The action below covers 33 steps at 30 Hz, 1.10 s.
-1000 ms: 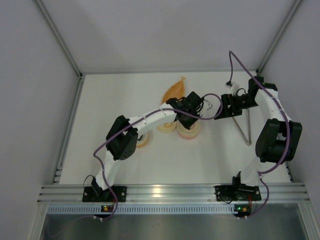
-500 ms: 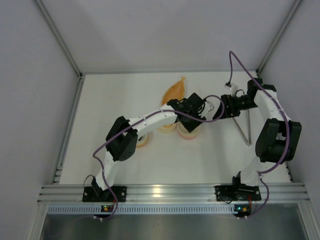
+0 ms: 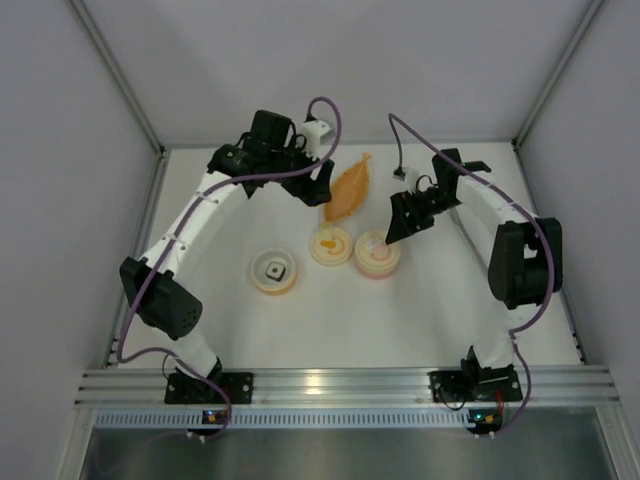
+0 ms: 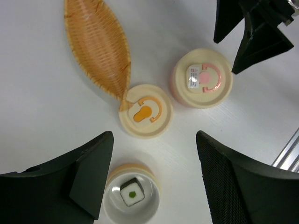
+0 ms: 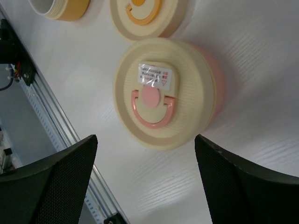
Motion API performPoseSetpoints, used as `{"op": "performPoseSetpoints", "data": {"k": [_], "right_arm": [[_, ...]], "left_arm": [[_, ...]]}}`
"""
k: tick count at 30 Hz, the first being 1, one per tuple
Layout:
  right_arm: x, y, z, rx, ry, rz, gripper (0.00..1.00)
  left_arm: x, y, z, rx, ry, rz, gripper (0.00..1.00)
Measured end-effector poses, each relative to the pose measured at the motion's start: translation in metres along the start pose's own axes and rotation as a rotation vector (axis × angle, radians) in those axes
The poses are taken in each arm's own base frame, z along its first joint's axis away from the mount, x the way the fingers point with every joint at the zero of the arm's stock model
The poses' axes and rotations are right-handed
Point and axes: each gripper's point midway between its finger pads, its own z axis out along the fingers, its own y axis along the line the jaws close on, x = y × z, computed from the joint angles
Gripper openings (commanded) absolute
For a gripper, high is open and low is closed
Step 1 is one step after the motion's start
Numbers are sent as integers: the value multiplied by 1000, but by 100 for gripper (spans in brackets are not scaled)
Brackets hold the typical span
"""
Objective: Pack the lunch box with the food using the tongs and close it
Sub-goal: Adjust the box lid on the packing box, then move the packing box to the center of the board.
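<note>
Left gripper (image 4: pixel 154 151): fingers spread wide, nothing between them and nothing touched; held high, well away from the pink-lidded tub (image 3: pixel 377 252) on its far-left side.
Right gripper (image 5: pixel 145 142): fingers also wide apart and empty; poised directly over the pink-lidded tub, not in contact with the lid.
Pink-lidded tub: closed, a cream lid with a pink loop handle and a small white label; it stands upright on the white table (image 3: pixel 440 310).
Orange-handled lid (image 4: pixel 145 111): loose, flat on the table; just beside the pink-lidded tub, on its left.
Open bowl (image 4: pixel 114 205): uncovered; left of the pink-lidded tub and nearer the arm bases.
Food block (image 4: pixel 132 192): one dark-sided cube with a white top, lying inside the open bowl.
Leaf-shaped tray (image 4: pixel 98 42): beyond the pink-lidded tub, slightly to its left; its narrow tip reaches the orange-handled lid's rim.
</note>
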Motion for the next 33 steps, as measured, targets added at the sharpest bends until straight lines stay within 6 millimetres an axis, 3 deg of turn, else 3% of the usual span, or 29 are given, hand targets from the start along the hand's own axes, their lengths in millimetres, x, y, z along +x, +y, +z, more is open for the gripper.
{"op": "performPoseSetpoints", "data": {"k": [2,5,9,16,22,27,33], "right_arm": [[-5,-12,7,12,11,0,82],[-13,-28,14,34,23,-10,81],[-24,-42,18,57,24,-34,78],[-33,-52,31,62,41,-70,66],[-20,-50,55,25,110,-102,56],[-17,-44,59,-12,113,-118,43],[5,-31,54,-48,128,-131,35]], "left_arm": [[15,20,-13,-5,11,-66,77],[44,42,-15,-7,58,-163,78],[72,43,-12,23,119,-232,78],[79,32,-15,68,122,-250,78],[81,29,-16,87,121,-250,78],[86,31,-13,90,126,-231,73],[123,32,11,24,209,-165,61]]}}
